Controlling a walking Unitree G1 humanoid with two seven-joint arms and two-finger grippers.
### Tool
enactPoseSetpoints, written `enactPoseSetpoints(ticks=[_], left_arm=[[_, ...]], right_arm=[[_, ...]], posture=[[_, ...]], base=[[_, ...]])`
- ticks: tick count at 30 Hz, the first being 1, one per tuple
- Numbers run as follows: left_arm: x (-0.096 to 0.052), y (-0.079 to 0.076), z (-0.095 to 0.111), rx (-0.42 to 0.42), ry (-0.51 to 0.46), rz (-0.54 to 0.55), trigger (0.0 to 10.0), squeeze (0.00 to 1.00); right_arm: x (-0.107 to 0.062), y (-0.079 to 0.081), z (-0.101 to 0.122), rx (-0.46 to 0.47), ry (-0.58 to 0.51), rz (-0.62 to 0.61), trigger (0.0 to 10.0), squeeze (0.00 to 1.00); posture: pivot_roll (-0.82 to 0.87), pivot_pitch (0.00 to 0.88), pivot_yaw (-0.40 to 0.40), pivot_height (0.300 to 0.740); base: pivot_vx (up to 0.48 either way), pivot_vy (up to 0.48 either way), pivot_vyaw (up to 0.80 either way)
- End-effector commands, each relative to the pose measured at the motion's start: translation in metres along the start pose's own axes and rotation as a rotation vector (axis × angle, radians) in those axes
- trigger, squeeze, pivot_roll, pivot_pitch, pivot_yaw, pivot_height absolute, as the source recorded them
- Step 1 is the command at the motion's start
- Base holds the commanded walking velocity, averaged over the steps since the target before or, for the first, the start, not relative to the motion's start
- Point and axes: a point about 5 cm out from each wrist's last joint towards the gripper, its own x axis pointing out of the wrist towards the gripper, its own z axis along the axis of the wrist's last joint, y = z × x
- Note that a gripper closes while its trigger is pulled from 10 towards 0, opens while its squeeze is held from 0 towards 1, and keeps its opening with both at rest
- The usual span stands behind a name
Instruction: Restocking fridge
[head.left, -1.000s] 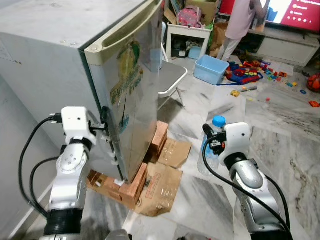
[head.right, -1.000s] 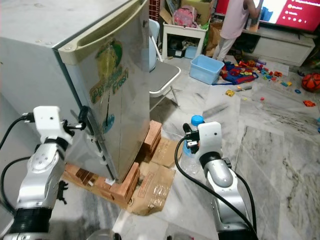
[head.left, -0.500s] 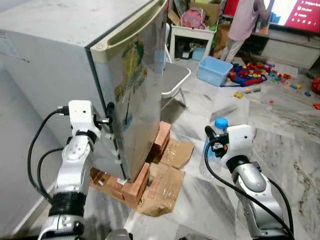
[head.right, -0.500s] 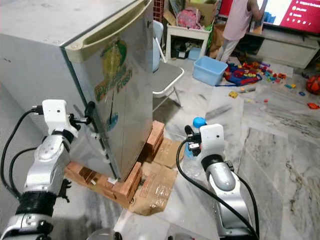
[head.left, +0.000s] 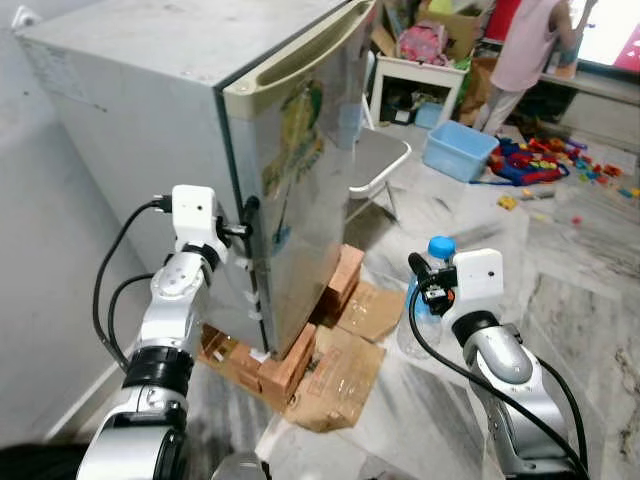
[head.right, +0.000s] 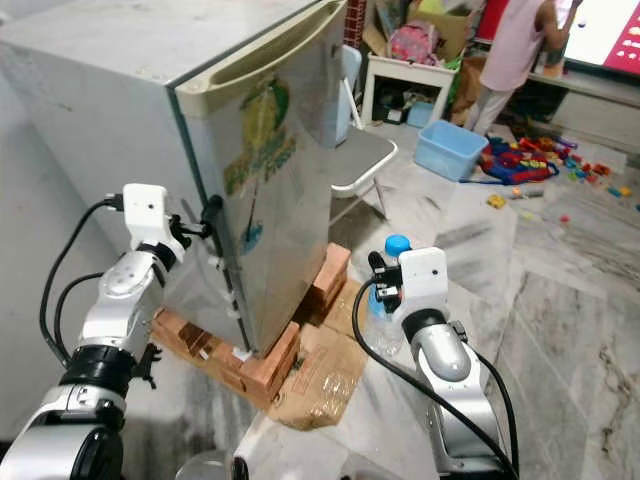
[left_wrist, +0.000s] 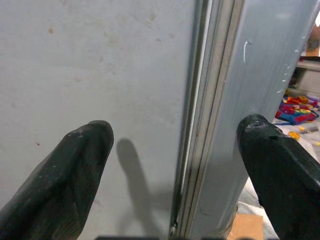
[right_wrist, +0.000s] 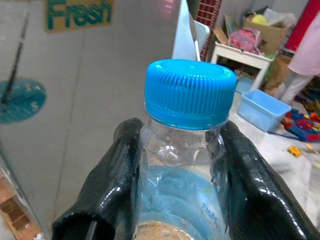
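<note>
Right gripper (right_wrist: 182, 165): I have its two black fingers (right_wrist: 107, 185) clamped on the neck of the clear plastic water bottle with the blue ribbed cap (head.left: 437, 246), held off the floor at my right, well apart from the fridge.
Bottle axis: long axis vertical, cap pointing up, label end down; it sits upright between the fingers.
Left gripper (left_wrist: 175, 150): fingers spread open, one on the grey side wall, the other on the silver door, straddling the door seam (left_wrist: 192, 125); I judge they are not gripping anything yet.
Fridge: small grey box-shaped fridge with a silver door and a cream top handle (head.left: 290, 150), door shut, standing on red bricks (head.left: 285, 365) over flattened brown cardboard (head.left: 345, 365).
Risk, door: if I pull with the fingers only resting on the seam, they may slip off the smooth edge and the door will not open.
Risk, base: a hard pull could rock the fridge on the stacked bricks.
Risk, bottle: the hold is high on the neck; a quick swing toward the fridge could let the bottle tilt or slide down.
Far floor: blue plastic tub (head.left: 460, 150) and scattered coloured toys (head.left: 545, 165), with a person in a pink top (head.left: 535, 45) standing behind; I must keep the right arm's sweep short.
</note>
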Motion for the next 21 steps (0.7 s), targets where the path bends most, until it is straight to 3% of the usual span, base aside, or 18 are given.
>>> enactPoseSetpoints(ticks=[1, 5, 7, 11, 14, 18, 21], left_arm=[[0.009, -0.031, 0.003, 0.03, 0.005, -0.135, 10.0, 0.0], [0.011, -0.074, 0.007, 0.012, -0.006, -0.334, 10.0, 0.0], [0.003, -0.111, 0.006, 0.02, -0.002, -0.56, 10.0, 0.0], [-0.006, -0.136, 0.006, 0.035, -0.01, -0.685, 10.0, 0.0], [-0.011, -0.142, 0.01, 0.041, -0.042, -0.7, 10.0, 0.0], [-0.012, -0.134, 0.015, 0.043, -0.072, -0.657, 10.0, 0.0], [-0.013, -0.108, 0.021, 0.047, -0.104, -0.509, 10.0, 0.0]], right_arm=[[-0.001, -0.002, 0.006, 0.0, -0.022, -0.003, 10.0, 0.0], [-0.002, -0.001, 0.006, 0.002, -0.017, 0.005, 10.0, 0.0], [-0.004, 0.0, 0.003, 0.004, -0.002, 0.013, 10.0, 0.0], [-0.013, -0.001, -0.002, 0.002, 0.032, 0.015, 10.0, 0.0], [-0.02, -0.003, -0.006, 0.01, 0.052, 0.004, 10.0, 0.0], [-0.021, -0.004, -0.007, 0.015, 0.058, -0.006, 10.0, 0.0], [-0.018, -0.005, -0.005, 0.012, 0.05, -0.014, 10.0, 0.0]], posture=[[-0.02, 0.0, -0.018, 0.74], [-0.02, 0.0, -0.02, 0.74], [-0.03, 0.0, -0.018, 0.74], [-0.02, 0.0, -0.017, 0.74], [-0.03, 0.0, -0.013, 0.74], [-0.03, 0.0, -0.012, 0.74], [-0.02, 0.0, -0.017, 0.74]], base=[[0.0, 0.0, 0.0], [0.0, 0.0, 0.0], [0.0, 0.0, 0.0], [0.0, 0.0, 0.0], [0.0, 0.0, 0.0], [0.0, 0.0, 0.0], [0.0, 0.0, 0.0]])
